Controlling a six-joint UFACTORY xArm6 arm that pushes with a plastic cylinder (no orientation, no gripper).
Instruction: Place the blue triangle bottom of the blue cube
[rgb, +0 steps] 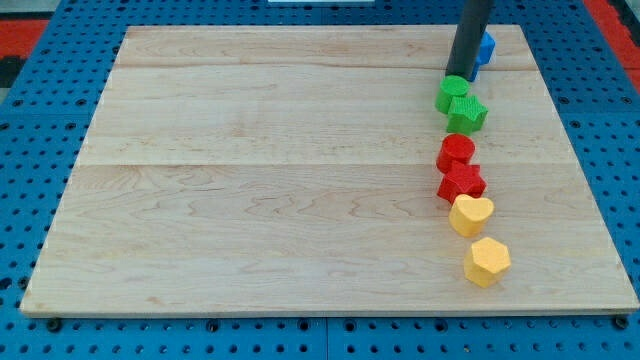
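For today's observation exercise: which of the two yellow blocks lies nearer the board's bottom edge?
The yellow hexagon-like block, lowest in the column; the heart-shaped yellow block sits above it, touching the red blocks.

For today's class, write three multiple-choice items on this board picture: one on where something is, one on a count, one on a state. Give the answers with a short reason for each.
1. Where do the blocks lie on the board?
A. Along the view's right side
B. Along the view's left side
C. Across the view's bottom edge

2. How many yellow blocks show?
A. One
B. Two
C. Four

3. How does the blue block stand to the rod?
A. In full view, far from it
B. Partly hidden behind it
C. Stacked on a red block

Answers:
1 A: the column runs from the green blocks down through the red blocks near the right edge.
2 B: the yellow heart and the yellow hexagon.
3 B: only a bit of the blue block shows beside the rod, with my tip just above the green blocks.
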